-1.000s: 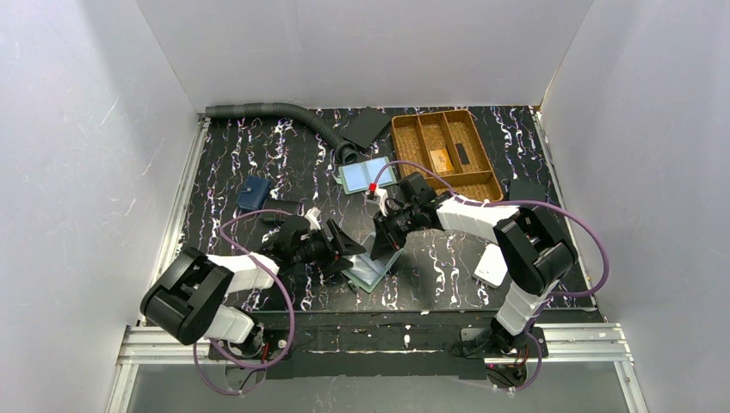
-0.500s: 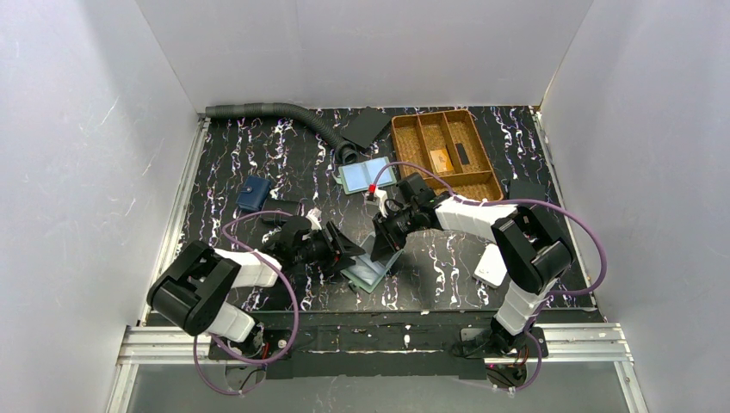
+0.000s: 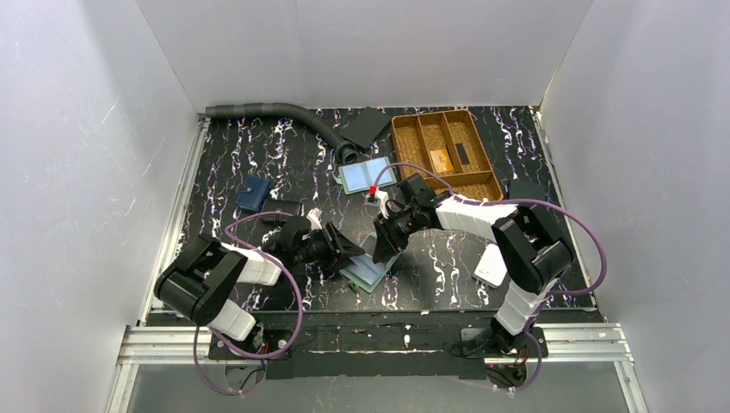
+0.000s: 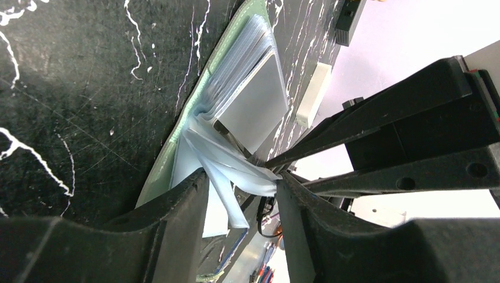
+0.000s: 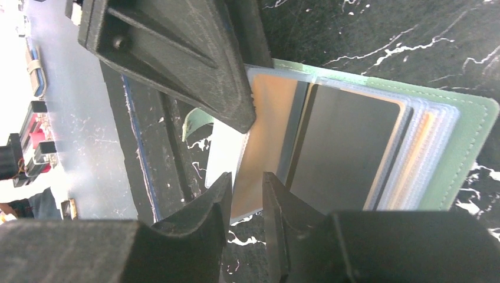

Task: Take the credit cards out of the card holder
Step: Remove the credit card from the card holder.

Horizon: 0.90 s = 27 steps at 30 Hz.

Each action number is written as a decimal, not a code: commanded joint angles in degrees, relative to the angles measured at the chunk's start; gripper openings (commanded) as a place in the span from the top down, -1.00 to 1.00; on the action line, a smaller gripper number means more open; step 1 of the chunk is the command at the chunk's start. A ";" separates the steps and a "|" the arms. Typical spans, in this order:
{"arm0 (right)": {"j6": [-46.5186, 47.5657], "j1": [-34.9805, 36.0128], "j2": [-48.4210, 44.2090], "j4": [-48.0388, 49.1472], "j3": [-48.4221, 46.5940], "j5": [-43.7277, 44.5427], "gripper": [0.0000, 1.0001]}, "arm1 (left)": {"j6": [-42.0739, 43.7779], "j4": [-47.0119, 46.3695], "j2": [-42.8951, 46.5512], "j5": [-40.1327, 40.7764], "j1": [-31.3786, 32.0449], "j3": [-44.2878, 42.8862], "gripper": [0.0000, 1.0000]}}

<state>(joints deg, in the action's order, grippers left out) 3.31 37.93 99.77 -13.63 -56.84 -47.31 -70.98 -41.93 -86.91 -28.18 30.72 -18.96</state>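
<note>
The card holder lies open near the front edge, its teal-green edge under fanned clear sleeves. My left gripper is closed narrowly on a bundle of those sleeves. A pale grey credit card sits in a sleeve beyond it. My right gripper has its jaws nearly together, with the lower corner of a tan credit card between them. A dark card lies in the sleeve beside it.
A second holder with pale-blue panels lies behind the grippers. A wicker tray stands at the back right. A small blue wallet is on the left, a grey hose at the back, a white object on the right.
The left arm's elbow has shifted slightly to the right. Both grippers have stayed at the card holder.
</note>
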 commanded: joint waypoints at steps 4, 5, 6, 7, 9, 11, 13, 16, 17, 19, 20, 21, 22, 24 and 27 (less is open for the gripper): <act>2.05 -0.49 -1.42 -1.24 -1.95 2.47 0.35 | 0.93 1.35 -1.53 0.13 -0.57 1.65 0.12; 2.18 -0.56 -1.42 -1.45 -2.12 2.00 0.35 | 0.89 1.25 -1.52 0.07 -0.57 1.65 0.12; 2.34 -0.54 -1.50 -1.55 -2.19 1.57 0.34 | 0.83 1.16 -1.65 0.06 -0.63 1.65 0.12; 2.50 -0.56 -1.58 -1.57 -2.22 1.07 0.33 | 0.84 1.09 -1.72 -0.01 -0.66 1.65 0.12; 2.78 -0.64 -1.82 -1.73 -2.29 -0.15 0.31 | 0.84 0.93 -1.92 -0.11 -0.74 1.73 0.12; 3.07 -0.76 -2.04 -1.91 -2.34 -0.40 0.29 | 0.78 0.80 -2.26 -0.20 -0.75 1.86 0.11; 3.31 -0.84 -2.18 -2.13 -2.36 -0.95 0.27 | 0.74 0.59 -2.42 -0.17 -0.83 1.91 0.11; 3.91 -1.08 -2.36 -2.60 -2.55 -1.36 0.26 | 0.74 0.45 -2.48 -0.28 -0.91 1.96 0.12; 4.11 -1.17 -2.45 -2.63 -2.49 -1.50 0.24 | 0.73 0.43 -2.53 -0.27 -0.92 1.95 0.12; 4.43 -1.36 -2.55 -2.93 -2.53 -1.42 0.24 | 0.75 0.36 -2.69 -0.41 -0.90 1.91 0.12; 4.67 -1.49 -2.52 -3.09 -2.56 -1.29 0.24 | 0.76 0.36 -2.74 -0.46 -1.00 1.91 0.12; 5.02 -1.60 -2.61 -3.34 -2.66 -1.29 0.24 | 0.71 0.29 -2.84 -0.44 -1.01 1.86 0.12; 5.26 -1.72 -2.65 -3.52 -2.68 -1.37 0.23 | 0.73 0.28 -2.95 -0.53 -1.01 1.83 0.12; 5.92 -1.81 -2.94 -3.98 -2.67 -1.43 0.23 | 0.76 0.27 -2.95 -0.51 -1.10 1.82 0.12; 7.59 -1.91 -3.40 -4.95 -2.77 -2.13 0.22 | 0.76 0.18 -2.95 -0.61 -1.10 1.90 0.12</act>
<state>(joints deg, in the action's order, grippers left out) 7.62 36.42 99.63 -16.73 -57.17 -47.97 -71.59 -45.04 -88.82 -29.63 30.09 -18.44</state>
